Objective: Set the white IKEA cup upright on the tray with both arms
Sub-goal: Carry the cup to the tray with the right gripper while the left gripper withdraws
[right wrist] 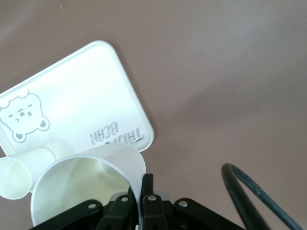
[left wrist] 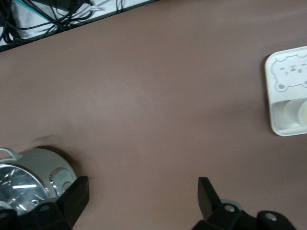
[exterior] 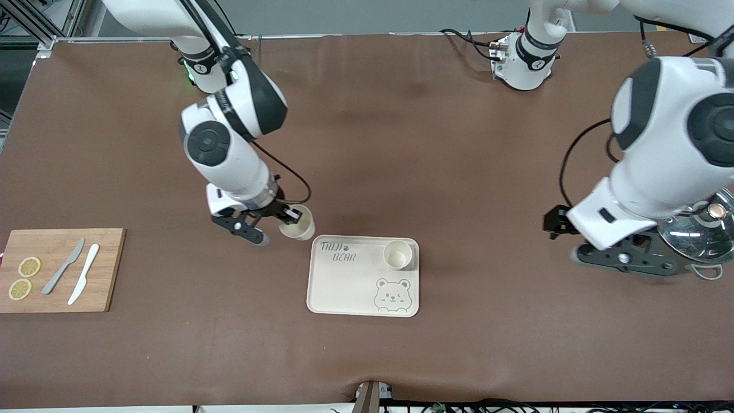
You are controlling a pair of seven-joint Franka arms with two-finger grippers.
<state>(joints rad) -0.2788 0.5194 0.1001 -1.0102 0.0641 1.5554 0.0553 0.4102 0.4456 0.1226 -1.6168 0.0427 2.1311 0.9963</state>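
My right gripper (exterior: 291, 215) (right wrist: 143, 188) is shut on the rim wall of a white cup (exterior: 298, 223) (right wrist: 86, 175). The cup hangs tilted over the table, just beside the tray corner with the "TAIJI BEAR" lettering. The cream tray (exterior: 344, 287) (right wrist: 72, 91) (left wrist: 288, 72) lies flat mid-table. A second white cup (exterior: 397, 254) (right wrist: 19, 175) (left wrist: 293, 111) stands upright in the tray's corner toward the left arm's end. My left gripper (exterior: 557, 222) (left wrist: 142, 196) is open and empty, over bare table between the tray and a pot.
A steel pot with a glass lid (exterior: 697, 232) (left wrist: 29, 177) stands under the left arm's wrist. A wooden cutting board (exterior: 63, 269) with two lemon slices and two knives lies at the right arm's end of the table.
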